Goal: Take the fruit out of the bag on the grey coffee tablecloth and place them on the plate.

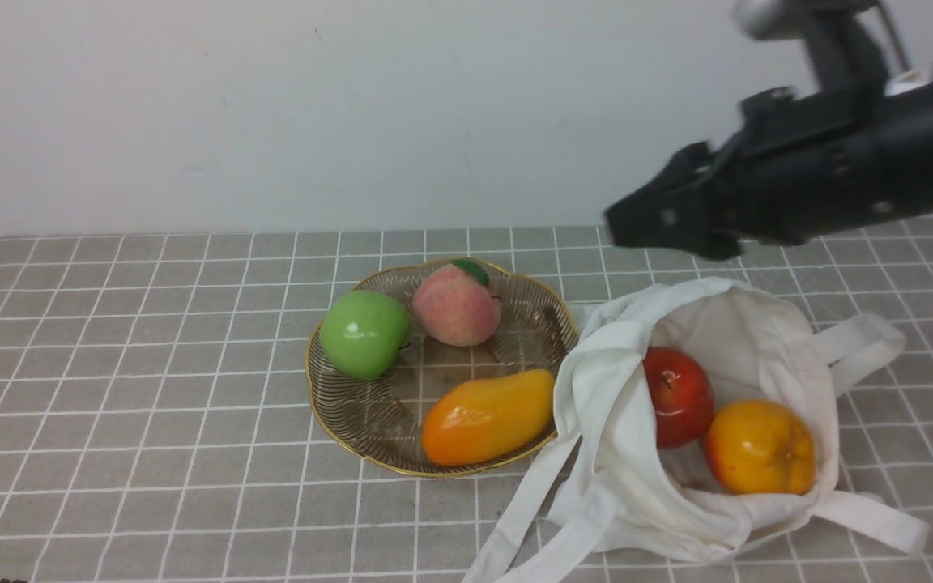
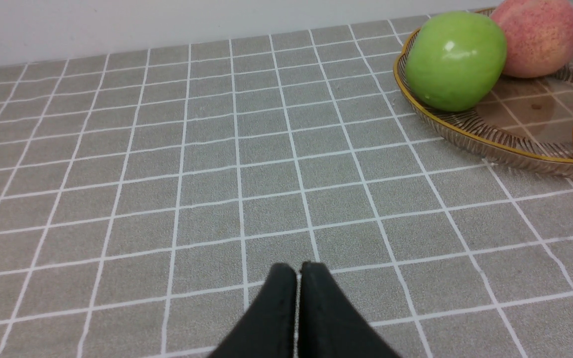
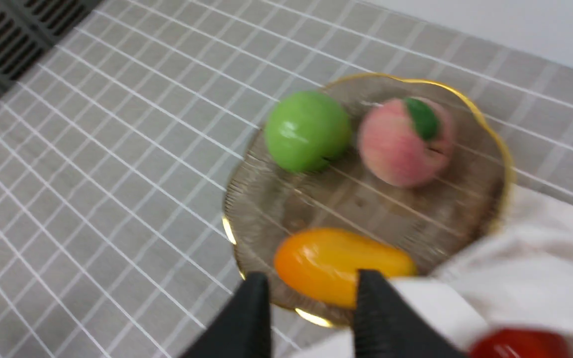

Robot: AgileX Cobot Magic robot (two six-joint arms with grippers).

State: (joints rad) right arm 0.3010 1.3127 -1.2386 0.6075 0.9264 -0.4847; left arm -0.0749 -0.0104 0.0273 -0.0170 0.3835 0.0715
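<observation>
front view: mango (image 1: 487, 418) on the plate (image 1: 325, 427); red apple (image 1: 679, 397) and orange fruit (image 1: 760, 447) remain in the bag (image 1: 612, 389). right gripper (image 3: 312, 303) is parted, gripping nothing; left gripper (image 2: 298, 308) is pressed together.

A plain white wall (image 1: 272, 113) rose behind the counter (image 1: 94, 340). Small dark marks dotted the wall's upper part, and light fell evenly across it.

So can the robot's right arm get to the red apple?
Probably yes: its gripper hangs free above, and the apple shows through the bag's open mouth, though cloth partly covers it.
</observation>
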